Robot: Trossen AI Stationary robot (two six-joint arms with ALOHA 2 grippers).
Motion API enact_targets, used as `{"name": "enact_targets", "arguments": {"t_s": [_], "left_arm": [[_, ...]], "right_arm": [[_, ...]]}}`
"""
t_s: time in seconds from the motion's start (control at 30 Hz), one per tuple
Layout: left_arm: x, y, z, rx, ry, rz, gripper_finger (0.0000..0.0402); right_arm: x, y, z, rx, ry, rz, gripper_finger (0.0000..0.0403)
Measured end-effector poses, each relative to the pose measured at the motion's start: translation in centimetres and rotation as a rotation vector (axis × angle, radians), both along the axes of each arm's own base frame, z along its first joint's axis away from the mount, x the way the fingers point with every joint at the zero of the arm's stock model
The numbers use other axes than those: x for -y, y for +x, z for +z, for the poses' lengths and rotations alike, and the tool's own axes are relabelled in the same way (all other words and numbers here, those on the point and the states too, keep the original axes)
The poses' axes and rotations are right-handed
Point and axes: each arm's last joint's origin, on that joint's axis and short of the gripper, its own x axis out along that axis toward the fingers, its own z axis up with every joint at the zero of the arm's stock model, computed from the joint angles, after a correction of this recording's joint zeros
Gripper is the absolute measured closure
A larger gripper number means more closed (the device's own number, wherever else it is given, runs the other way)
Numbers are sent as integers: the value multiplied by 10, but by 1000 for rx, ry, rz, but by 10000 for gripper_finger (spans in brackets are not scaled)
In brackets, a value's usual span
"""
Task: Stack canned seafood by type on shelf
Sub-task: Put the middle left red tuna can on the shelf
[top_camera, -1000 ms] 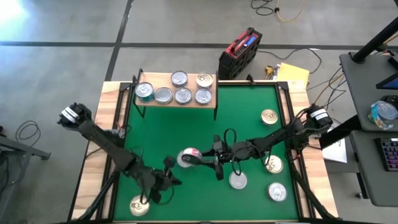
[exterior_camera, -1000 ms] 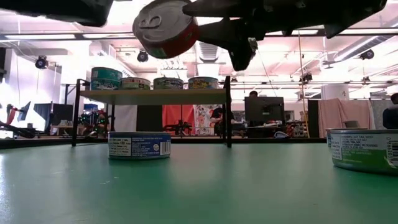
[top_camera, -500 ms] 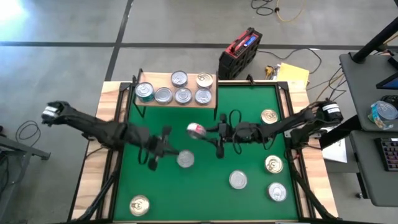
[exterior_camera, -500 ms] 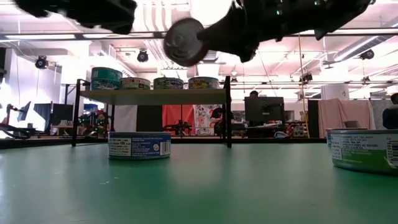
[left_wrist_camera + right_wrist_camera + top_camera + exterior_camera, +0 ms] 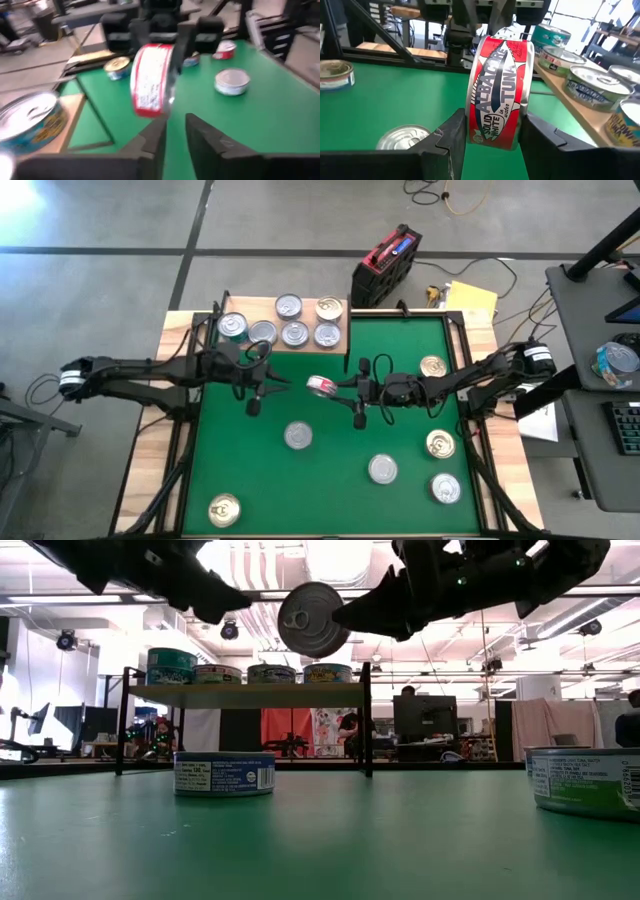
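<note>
"ALBACORE TUNA" and "SOLID WHITE in water" on the red-sided tin (image 5: 499,92) in the right hand (image 5: 487,132).

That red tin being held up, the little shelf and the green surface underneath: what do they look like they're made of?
The red tin looks like metal: dull silver lid, with a glossy printed tuna label round its side. The shelf seems to be pale unpainted wood with a matte top, standing on thin black legs, probably metal. The green mat looks like a flat, matte sheet, perhaps rubber or felt; the views do not settle which.
</note>
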Motion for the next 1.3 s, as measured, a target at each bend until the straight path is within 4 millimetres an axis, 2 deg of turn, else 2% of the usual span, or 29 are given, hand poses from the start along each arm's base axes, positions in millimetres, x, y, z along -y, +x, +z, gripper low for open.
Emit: {"name": "enact_targets", "arguments": {"t_s": [0.13, 0.37, 0.53, 0.7, 0.9, 1.1, 1.3], "left_arm": [[0, 4, 4, 15, -7, -33, 275], [-6, 14, 4, 48, 46, 64, 149], [-8, 24, 0, 74, 93, 59, 99], [-15, 30, -4, 85, 95, 78, 91], [-15, 36, -9, 101, 66, -15, 102], [-16, 39, -9, 117, 66, -15, 128], [-17, 46, -9, 109, 56, -19, 177]], "right_arm": [[-1, 0, 0, -8, -77, 13, 262], [0, 1, 4, 15, -166, 34, 262], [3, 1, 5, 24, -184, 35, 262], [5, 1, 6, 35, -180, 63, 262], [4, 2, 8, 60, -184, 102, 262], [4, 4, 12, 71, -202, 103, 262], [4, 5, 15, 82, -218, 110, 261]]}}
